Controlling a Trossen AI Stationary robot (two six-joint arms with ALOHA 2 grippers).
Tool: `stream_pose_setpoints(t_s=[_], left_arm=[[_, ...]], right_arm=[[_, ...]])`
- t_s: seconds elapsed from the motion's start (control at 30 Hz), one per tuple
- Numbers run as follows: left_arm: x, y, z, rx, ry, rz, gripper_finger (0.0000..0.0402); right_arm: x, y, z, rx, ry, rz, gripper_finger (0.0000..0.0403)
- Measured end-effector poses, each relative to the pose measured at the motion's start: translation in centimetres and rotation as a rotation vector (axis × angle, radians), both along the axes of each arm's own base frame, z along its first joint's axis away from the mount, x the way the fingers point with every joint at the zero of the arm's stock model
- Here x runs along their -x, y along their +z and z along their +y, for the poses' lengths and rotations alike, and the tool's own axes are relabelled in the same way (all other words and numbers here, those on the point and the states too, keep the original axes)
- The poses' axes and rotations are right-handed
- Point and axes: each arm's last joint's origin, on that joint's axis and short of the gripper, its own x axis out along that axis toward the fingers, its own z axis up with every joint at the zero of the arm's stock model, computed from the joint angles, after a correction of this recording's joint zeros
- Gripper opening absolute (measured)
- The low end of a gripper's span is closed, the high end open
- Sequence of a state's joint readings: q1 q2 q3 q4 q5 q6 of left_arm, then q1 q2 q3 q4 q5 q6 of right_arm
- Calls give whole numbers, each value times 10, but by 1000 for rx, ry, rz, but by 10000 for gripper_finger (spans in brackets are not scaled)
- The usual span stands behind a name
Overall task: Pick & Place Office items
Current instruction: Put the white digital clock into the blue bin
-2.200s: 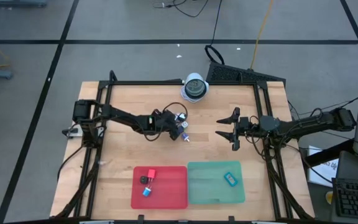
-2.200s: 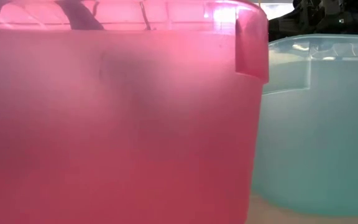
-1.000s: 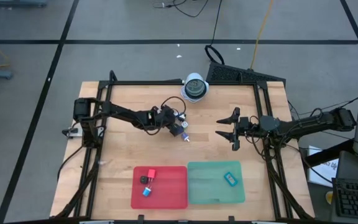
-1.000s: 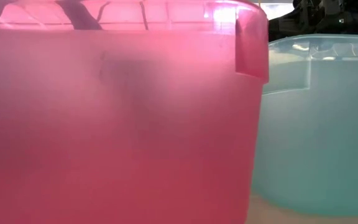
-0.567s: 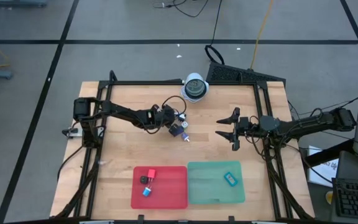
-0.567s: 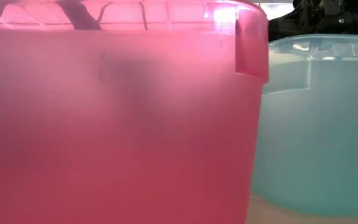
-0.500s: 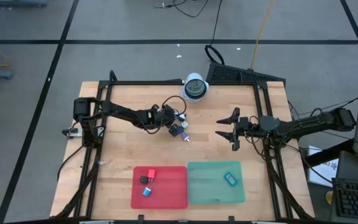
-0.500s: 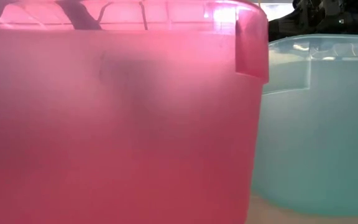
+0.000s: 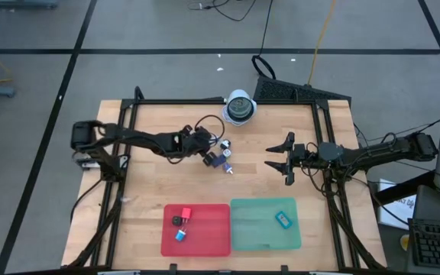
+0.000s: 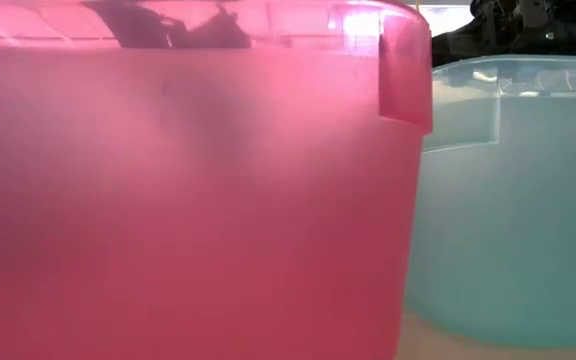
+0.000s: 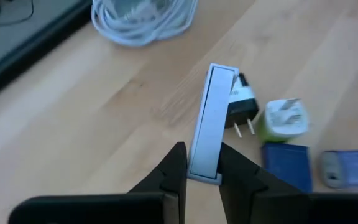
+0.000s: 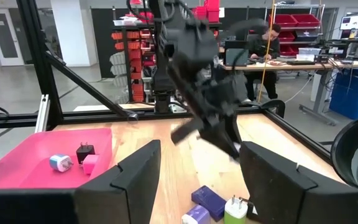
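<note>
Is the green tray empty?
No, the high view shows one small teal piece lying inside the green tray.

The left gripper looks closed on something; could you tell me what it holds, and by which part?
The left gripper is shut on a flat white piece, pinching one end by its thin edges. The right gripper holds nothing.

Layout relative to the cluster of small items (image 9: 221, 159) at table centre: the domed object (image 9: 239, 107) lies behind it at the far edge. Two trays sit side by side at the near edge, the left tray (image 9: 218, 243) holding three pieces (image 9: 182, 224), the right tray (image 9: 247, 235) one piece (image 9: 283, 220).
</note>
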State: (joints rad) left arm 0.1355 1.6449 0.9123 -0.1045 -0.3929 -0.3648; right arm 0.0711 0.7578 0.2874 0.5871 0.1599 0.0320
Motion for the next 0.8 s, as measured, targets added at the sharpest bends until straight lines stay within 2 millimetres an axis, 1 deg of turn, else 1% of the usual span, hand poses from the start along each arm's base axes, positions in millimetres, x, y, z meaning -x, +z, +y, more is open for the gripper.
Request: stream_pose_setpoints(t_s=[0.23,0.43,0.5,0.67,0.8], left_arm=[[16,40,-17,-60,-108,-47,60],[24,64,-36,-96,-198,-112,60],[26,67,-43,-125,-251,-105,60],[26,67,-64,-185,-419,-58,60],[26,69,-71,-188,-439,-79,60]], right_arm=[[0,0,0,3,0,3,205],[0,-1,0,3,0,10,205],[0,-2,0,4,-1,17,204],[0,-2,0,5,0,26,205],[0,-4,0,5,-1,37,203]])
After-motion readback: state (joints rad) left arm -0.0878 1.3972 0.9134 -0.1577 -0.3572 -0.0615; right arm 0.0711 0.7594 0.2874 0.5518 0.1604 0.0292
